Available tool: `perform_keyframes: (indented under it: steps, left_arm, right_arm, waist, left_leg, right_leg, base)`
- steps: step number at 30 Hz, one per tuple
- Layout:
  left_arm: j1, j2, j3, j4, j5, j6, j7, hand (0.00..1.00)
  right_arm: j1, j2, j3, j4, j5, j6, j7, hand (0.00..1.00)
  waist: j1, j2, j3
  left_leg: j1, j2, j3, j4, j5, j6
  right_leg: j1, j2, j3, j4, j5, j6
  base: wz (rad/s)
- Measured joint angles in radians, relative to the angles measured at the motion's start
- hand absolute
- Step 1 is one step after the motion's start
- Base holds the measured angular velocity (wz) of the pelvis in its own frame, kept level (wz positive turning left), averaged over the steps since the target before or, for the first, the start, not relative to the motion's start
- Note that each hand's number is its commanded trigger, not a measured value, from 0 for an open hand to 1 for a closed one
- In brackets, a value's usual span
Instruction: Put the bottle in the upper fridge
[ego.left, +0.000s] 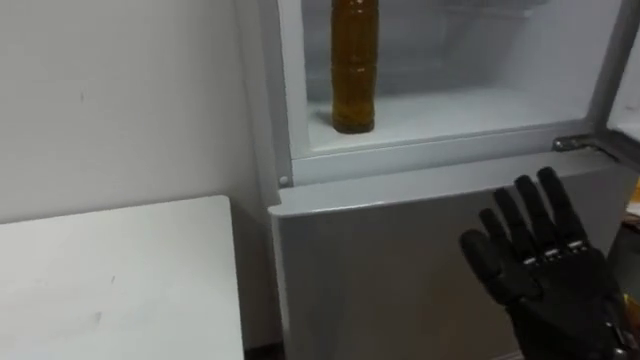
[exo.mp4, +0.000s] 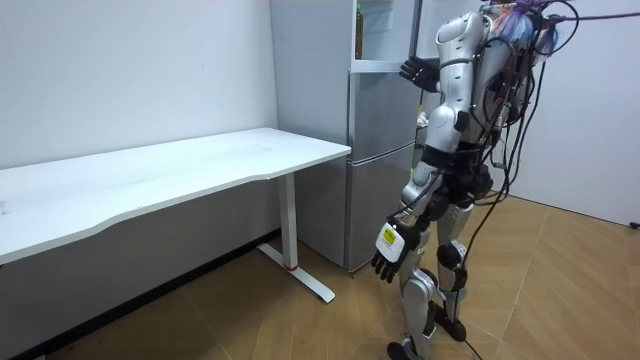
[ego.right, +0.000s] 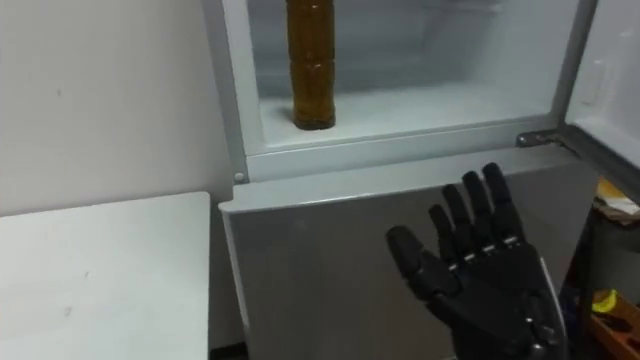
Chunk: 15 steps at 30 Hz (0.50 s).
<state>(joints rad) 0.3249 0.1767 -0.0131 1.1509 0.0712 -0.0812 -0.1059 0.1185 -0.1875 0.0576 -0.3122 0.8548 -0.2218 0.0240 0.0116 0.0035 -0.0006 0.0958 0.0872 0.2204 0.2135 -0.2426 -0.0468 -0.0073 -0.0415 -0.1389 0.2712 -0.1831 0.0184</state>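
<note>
Left eye view: the amber, ribbed plastic bottle (ego.left: 354, 70) stands upright on the white shelf (ego.left: 470, 108) of the open upper compartment of the grey two-door fridge (ego.left: 380, 270), at that shelf's left end, near its front edge. Nothing touches it. In front of the fridge's shut lower door, below the shelf and to its right, the black right hand (ego.left: 545, 268) is raised with straight, spread fingers, released and empty. The white flat-topped desk (ego.left: 120, 280) stands just left of the fridge. In the room view the robot stands facing the fridge, and its left hand (exo.mp4: 388, 250) hangs at its side with loose fingers, holding nothing.
</note>
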Motion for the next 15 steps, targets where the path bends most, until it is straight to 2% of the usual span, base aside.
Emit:
perform_keyframes:
  steps: [5,10,13,15]
  left_arm:
    - [-0.006,-0.007,-0.041,0.0,0.006,0.013,-0.015,0.0]
    - [-0.014,-0.009,-0.047,-0.001,0.009,0.022,-0.015,0.0]
    - [-0.024,-0.009,-0.046,-0.001,0.008,0.05,-0.015,0.0]
    - [-0.027,-0.009,-0.045,-0.001,0.002,0.051,-0.015,0.0]
  right_arm:
    - [0.0,0.0,0.004,0.009,-0.071,0.005,0.082,0.0]
    - [0.015,0.0,0.022,0.041,-0.124,0.014,0.125,0.0]
    - [0.021,0.0,0.029,0.131,-0.158,0.018,0.167,0.0]
    - [0.027,0.0,0.03,0.183,-0.166,0.028,0.183,0.0]
  waist:
    - [0.014,-0.004,0.0022]
    - [0.025,0.014,0.0001]
    - [0.023,0.023,-0.0024]
    - [0.021,0.027,-0.0029]
  left_leg:
    - [-0.006,0.004,-0.01,0.002,-0.002,-0.003]
    - [-0.014,0.006,-0.009,0.003,-0.003,-0.005]
    - [-0.013,0.006,-0.009,0.009,-0.003,-0.005]
    - [-0.011,0.007,-0.009,0.009,-0.003,-0.005]
  right_leg:
    - [0.008,0.004,-0.01,-0.017,0.003,-0.001]
    - [0.002,0.006,-0.009,-0.019,0.003,-0.002]
    - [0.004,0.006,-0.008,-0.018,0.003,-0.002]
    - [0.005,0.006,-0.006,-0.018,0.003,-0.002]
  base:
    - [0.07]
    - [0.0]
    - [0.0]
    - [0.0]
